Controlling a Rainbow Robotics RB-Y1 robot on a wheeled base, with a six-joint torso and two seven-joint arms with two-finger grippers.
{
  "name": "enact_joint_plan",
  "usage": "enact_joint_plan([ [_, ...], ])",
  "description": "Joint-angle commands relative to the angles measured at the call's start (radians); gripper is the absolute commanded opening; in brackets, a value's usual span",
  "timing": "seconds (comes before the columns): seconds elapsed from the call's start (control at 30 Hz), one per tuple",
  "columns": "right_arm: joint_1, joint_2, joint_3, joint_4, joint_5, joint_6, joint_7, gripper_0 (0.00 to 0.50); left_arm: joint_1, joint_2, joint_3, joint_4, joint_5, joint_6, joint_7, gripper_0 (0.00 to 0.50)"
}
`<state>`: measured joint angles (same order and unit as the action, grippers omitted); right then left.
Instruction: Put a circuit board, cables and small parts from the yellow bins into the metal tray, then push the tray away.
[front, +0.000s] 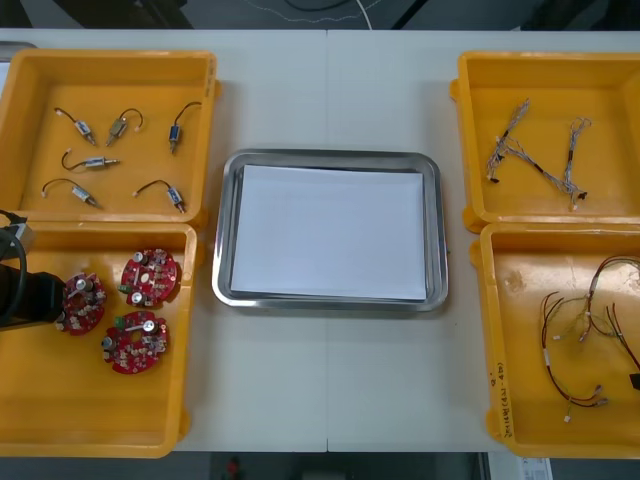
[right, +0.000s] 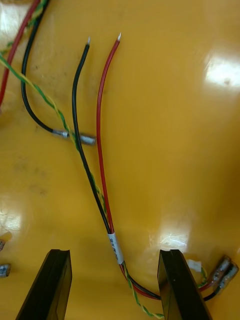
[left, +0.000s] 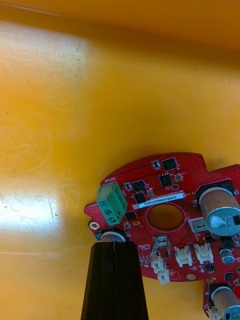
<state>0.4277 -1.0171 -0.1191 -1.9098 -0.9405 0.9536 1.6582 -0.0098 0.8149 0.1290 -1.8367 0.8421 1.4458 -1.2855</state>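
I am holding the left tool (front: 60, 300) inside the yellow plastic bin (front: 60, 400) to the left of the shiny metal tray (front: 226, 230), on the robot's side. Its black fingers are pressing together with nothing between them. Their tip is overlapping the rim of a round red circuit board (left: 165, 220), beside its green terminal block (left: 111, 202). A second red board (front: 150, 276) and a third red board (front: 135, 343) are lying between that one and the tray, which is sitting white-lined on the light tabletop (front: 330, 90). Right of the tray, I am hovering the right tool (right: 114, 251) wide open, gripping nothing, over a red and black cable pair (right: 102, 150) that is crossing a twisted green-yellow cable (right: 50, 105) on another yellow bin's floor (right: 190, 125).
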Motion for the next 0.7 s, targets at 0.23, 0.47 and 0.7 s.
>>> enact_joint_plan([
  [0.23, 0.026, -0.04, 0.044, 0.028, 0.011, -0.027, 0.057, 0.5, 0.027, 0.007, 0.018, -0.021, 0.005, 0.018, 0.012, 0.0],
  [0.47, 0.016, -0.041, 0.076, 0.067, 0.011, -0.081, 0.066, 0.5, -0.022, 0.007, 0.093, -0.065, 0.018, 0.159, 0.02, 0.0],
  [0.7, 0.016, -0.041, 0.087, 0.078, 0.011, -0.082, 0.066, 0.5, -0.049, 0.007, 0.178, -0.105, 0.075, 0.251, 0.02, 0.0],
])
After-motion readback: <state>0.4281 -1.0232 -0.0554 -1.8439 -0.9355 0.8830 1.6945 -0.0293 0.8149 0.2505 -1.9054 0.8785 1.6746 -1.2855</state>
